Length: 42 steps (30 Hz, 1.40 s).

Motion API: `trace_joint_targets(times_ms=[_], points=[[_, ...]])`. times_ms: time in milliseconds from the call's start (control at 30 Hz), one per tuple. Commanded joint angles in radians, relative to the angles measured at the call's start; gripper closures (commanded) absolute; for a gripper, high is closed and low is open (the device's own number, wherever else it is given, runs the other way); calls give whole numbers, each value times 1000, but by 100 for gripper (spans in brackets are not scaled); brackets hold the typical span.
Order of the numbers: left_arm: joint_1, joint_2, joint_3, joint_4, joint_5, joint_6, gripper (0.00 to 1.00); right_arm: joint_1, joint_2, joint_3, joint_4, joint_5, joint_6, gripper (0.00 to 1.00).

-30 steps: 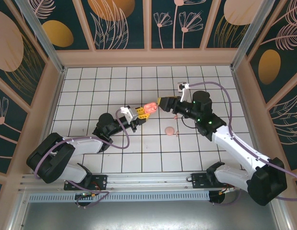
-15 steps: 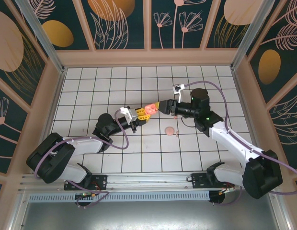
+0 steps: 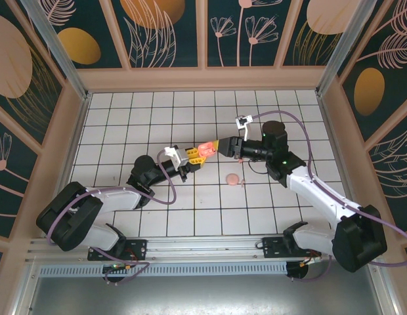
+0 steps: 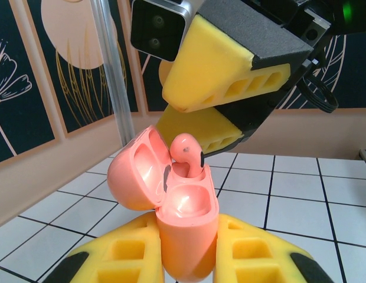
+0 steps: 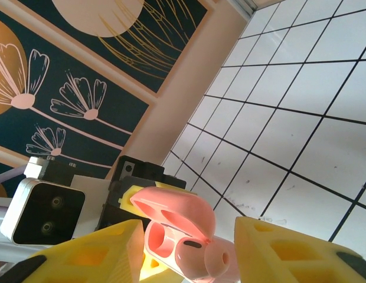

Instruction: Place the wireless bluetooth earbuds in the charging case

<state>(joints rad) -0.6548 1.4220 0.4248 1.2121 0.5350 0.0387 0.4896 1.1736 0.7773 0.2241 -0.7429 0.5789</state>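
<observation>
**Item 1, nearest.** The left gripper (image 4: 189,239) is clamping the charging case (image 4: 186,221) upright between its pads. The case's lid (image 4: 136,174) is hanging open to one side.

**Item 2.** One earbud (image 4: 187,154) is sitting stem-down in the case's far well, just above the left gripper, with its head standing proud.

**Item 3.** The right gripper (image 4: 171,113) is hovering just beyond the earbud with its jaws apart on either side (pad contact cannot be told).

**Risk, as judged.**
- A slanted or off-centre press is likely tipping the earbud out or jamming it on the well's rim.
- Too hard a push may be twisting the case in its clamp.

**Markings.** No brand, label or lettering is reading anywhere. The wall panels (image 4: 53,65) beyond are showing only flowers, fronds and rounded shapes.
</observation>
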Motion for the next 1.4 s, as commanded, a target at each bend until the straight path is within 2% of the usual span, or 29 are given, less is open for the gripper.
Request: trace_joint_targets(times_ms=[0,500,733,1133,1367], points=[[-6,-27,19,44,-12,-18,87,-5,-23,6,-18,-18,-13,58],[-6,-31,19,46,-24,-23,87,8,-26,1,-42,3,-21,67],[-6,-29,22,46,-27,-23,87,30,-33,8,-65,63,-11,71],[-6,-30,20,43,-42,-24,88,133,-60,0,-101,333,89,75],[-8,-34,18,27,-68,-14,88,225,-143,-40,-122,600,205,76]])
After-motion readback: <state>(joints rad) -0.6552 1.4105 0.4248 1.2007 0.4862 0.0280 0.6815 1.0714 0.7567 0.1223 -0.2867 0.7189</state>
